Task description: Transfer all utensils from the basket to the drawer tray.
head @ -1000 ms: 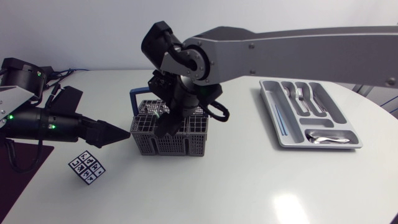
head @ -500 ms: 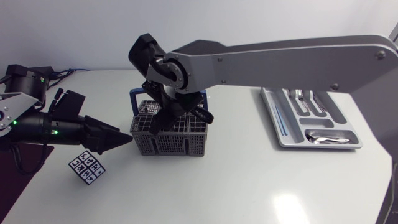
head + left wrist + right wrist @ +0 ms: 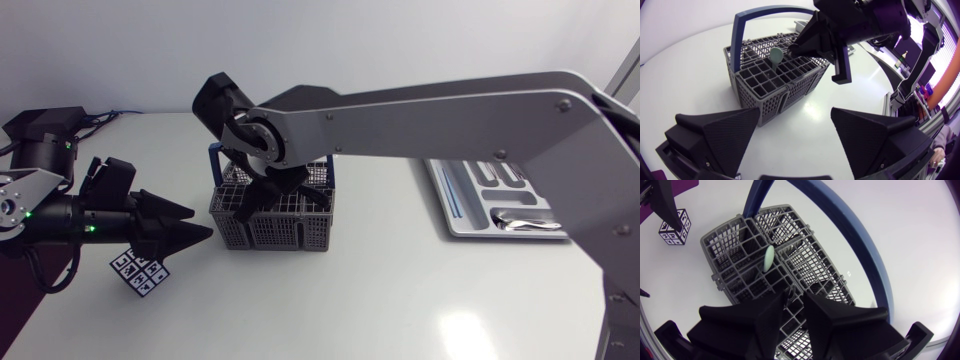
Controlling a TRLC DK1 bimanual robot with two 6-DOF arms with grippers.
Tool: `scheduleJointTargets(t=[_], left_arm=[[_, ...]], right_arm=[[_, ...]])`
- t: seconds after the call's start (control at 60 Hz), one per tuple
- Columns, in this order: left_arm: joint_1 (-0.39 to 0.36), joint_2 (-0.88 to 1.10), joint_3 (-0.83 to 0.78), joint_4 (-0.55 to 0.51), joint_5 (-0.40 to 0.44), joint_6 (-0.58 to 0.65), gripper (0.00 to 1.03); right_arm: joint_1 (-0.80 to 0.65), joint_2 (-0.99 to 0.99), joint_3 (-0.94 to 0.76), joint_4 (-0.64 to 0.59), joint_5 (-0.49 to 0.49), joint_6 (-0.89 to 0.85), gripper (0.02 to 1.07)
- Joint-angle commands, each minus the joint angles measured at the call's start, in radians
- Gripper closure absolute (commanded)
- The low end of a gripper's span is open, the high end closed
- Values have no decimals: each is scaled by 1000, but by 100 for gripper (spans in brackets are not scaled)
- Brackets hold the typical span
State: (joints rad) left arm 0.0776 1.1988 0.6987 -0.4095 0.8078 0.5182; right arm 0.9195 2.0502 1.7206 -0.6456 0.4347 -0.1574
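Green utensil (image 3: pixel 768 259) ahead of right gripper (image 3: pixel 794 299)

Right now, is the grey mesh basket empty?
Not empty: a pale green utensil handle sticks out of one compartment of the grey mesh basket.

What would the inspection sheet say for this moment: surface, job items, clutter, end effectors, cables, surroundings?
Surface: white table.
Job's things: grey basket with a blue handle; one pale green utensil stands in it. The drawer tray holds spoons and is partly hidden by the right arm.
Clutter: marker cube beside the basket.
End effectors: left end effector is open, empty and pointed at the basket. Right end effector is just above the basket; grip unclear.
Cables: dark cable looping by the left arm.
Surroundings: part of a person, bottles and coloured items beyond the table.
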Motion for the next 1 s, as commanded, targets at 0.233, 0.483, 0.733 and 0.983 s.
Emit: scheduleJointTargets(t=[0.233, 0.483, 0.733, 0.983], left_arm=[[7, 8, -44, 12, 14, 51, 5], [2, 5, -61, 23, 14, 51, 5], [1, -4, -70, 23, 14, 54, 5], [-2, -19, -77, 23, 14, 52, 5]], right_arm=[[27, 39, -4, 41, 49, -33, 101], [41, -1, -53, 98, 87, -59, 101], [44, -59, -93, 138, 119, -94, 101], [45, -139, -139, 192, 121, -110, 101]])
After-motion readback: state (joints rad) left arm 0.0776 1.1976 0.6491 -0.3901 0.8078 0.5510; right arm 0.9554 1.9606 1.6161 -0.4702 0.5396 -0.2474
